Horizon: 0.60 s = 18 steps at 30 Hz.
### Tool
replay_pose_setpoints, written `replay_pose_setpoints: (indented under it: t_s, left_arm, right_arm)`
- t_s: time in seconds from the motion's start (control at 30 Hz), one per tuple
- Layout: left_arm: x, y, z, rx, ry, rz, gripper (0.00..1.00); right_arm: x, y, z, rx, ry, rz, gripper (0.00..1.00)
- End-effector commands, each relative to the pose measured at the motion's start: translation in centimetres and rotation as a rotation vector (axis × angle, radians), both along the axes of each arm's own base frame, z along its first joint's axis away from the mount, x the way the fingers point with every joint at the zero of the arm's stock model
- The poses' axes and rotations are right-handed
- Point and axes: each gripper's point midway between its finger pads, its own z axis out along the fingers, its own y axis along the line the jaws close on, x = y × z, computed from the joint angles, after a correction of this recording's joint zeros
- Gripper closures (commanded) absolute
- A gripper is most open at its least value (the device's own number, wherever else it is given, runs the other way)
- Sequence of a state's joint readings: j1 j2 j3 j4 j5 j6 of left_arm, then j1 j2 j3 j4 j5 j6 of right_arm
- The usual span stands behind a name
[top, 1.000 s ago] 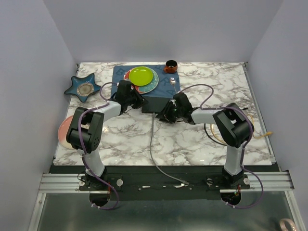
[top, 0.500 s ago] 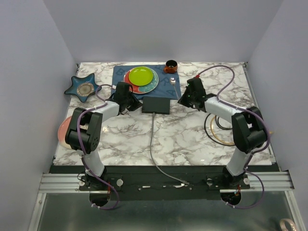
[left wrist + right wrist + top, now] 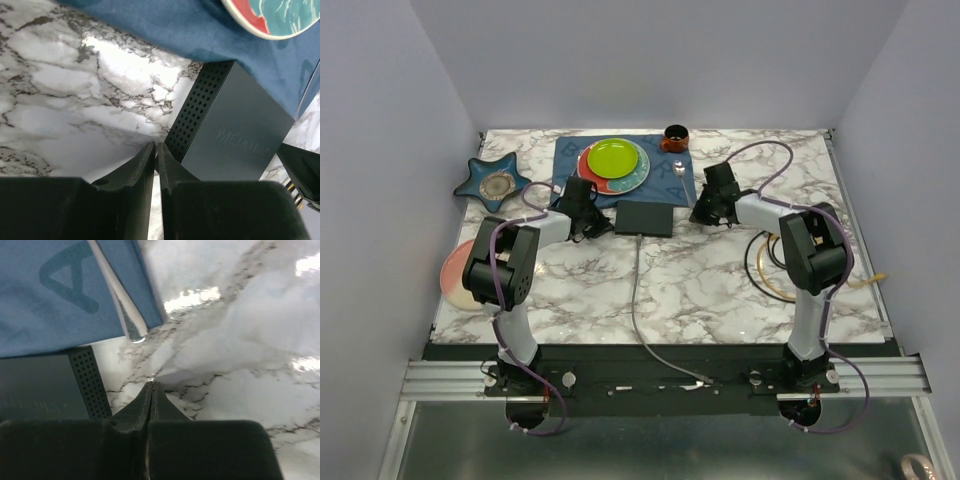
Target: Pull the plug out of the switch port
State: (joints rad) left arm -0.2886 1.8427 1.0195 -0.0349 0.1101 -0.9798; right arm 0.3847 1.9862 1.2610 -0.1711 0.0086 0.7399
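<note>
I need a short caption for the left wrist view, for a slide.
Closed left gripper empty over marble table, beside the black switch at the blue mat's edge.

Faint embossed brand lettering runs across the top face of the black switch (image 3: 235,140), too dim to read; it may say Netgear. On the blue cloth mat (image 3: 55,295), a darker blue printed shape resembles a capital letter A. No other text, numbers or labels are legible.
</note>
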Motion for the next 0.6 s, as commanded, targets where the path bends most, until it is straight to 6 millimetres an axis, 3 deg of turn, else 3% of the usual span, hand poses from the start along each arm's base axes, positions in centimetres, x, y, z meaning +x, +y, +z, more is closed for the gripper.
replay_pose_setpoints:
  t_s: [0.0,0.2,0.37,0.57]
  left_arm:
    - [0.2,-1.4,-0.4,-0.027,0.001,-0.028,0.77]
    - [-1.7,-4.4,-0.1,-0.08,-0.016,-0.091,0.78]
    - [-4.1,-5.2,-0.6,-0.102,-0.001,-0.109,0.78]
    - [-6.4,-5.9,0.3,-0.114,-0.026,-0.141,0.78]
  right_arm:
    - [-1.2,2.7,-1.6,0.025,0.06,0.094,0.94]
    - [-3.0,4.8,-2.1,0.058,0.074,0.15,0.94]
    - [-5.0,5.6,-1.5,0.067,0.062,0.18,0.94]
    - [-8.7,5.3,-1.9,0.046,0.069,0.209,0.94]
